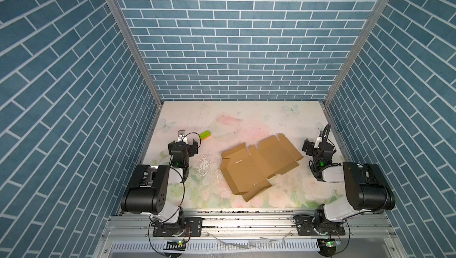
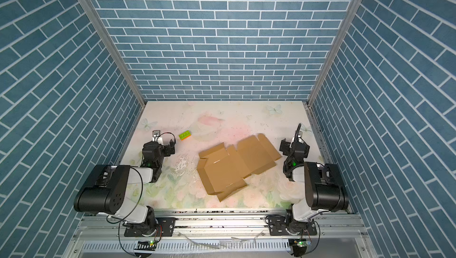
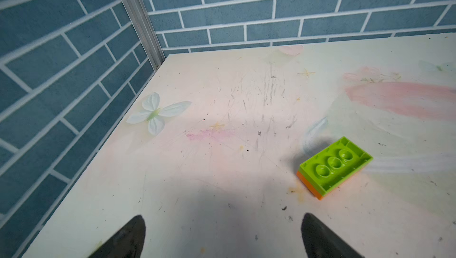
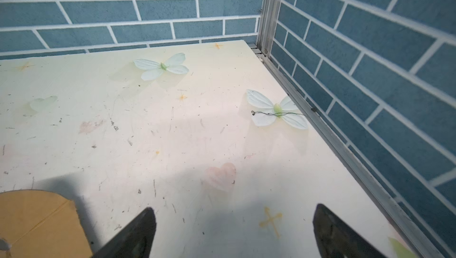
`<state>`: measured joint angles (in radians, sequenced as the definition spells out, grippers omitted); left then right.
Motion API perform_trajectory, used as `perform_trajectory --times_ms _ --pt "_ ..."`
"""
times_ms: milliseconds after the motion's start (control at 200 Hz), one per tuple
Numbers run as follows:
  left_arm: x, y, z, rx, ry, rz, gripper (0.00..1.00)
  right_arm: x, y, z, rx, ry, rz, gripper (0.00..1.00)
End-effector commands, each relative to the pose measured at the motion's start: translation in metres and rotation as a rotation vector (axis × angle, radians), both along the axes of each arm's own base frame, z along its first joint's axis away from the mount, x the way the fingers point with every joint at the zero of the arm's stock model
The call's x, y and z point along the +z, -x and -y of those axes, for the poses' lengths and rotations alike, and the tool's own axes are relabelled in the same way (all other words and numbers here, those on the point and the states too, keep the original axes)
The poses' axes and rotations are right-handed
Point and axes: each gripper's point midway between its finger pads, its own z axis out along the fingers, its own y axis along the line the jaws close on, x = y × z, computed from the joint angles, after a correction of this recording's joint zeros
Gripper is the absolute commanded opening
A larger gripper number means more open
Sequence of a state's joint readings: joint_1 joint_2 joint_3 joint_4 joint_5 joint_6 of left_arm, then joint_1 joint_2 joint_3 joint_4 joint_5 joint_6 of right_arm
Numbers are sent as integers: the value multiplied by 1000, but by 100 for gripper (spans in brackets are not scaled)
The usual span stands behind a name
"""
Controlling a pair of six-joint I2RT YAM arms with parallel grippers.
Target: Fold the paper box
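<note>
The paper box [image 1: 259, 165] [image 2: 234, 168] is a brown cardboard cut-out lying unfolded in the middle of the table, and its left flaps stand up a little. One rounded flap of the box [image 4: 37, 222] shows in the right wrist view. My left gripper [image 1: 183, 143] [image 2: 159, 144] [image 3: 222, 219] hovers open at the table's left side, well away from the box, with nothing between its fingers. On the right, my right gripper [image 1: 318, 145] [image 2: 294, 145] [image 4: 234, 209] is also open and empty, just beyond the box's right flap.
A small green toy brick [image 1: 205, 135] [image 2: 185, 134] [image 3: 335, 166] with an orange underside lies just right of the left gripper. Blue brick-pattern walls [image 1: 234, 47] close in the floral table [image 1: 246, 121] on three sides. A metal rail [image 1: 246, 222] runs along the front.
</note>
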<state>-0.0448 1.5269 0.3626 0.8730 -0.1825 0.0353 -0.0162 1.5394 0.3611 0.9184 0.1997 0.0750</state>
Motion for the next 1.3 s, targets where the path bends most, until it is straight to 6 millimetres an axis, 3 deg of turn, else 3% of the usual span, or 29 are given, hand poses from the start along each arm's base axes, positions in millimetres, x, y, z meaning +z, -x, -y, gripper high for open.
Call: perform_trajectory --times_ms 0,210,1295 --pt "7 -5 1 -4 -7 23 100 2 -1 2 -14 -3 9 99" --pt "7 -5 1 -4 -8 21 100 0 -5 -9 52 -11 -7 99" --pt "10 -2 4 39 -63 34 100 1 -5 -7 49 -12 -4 99"
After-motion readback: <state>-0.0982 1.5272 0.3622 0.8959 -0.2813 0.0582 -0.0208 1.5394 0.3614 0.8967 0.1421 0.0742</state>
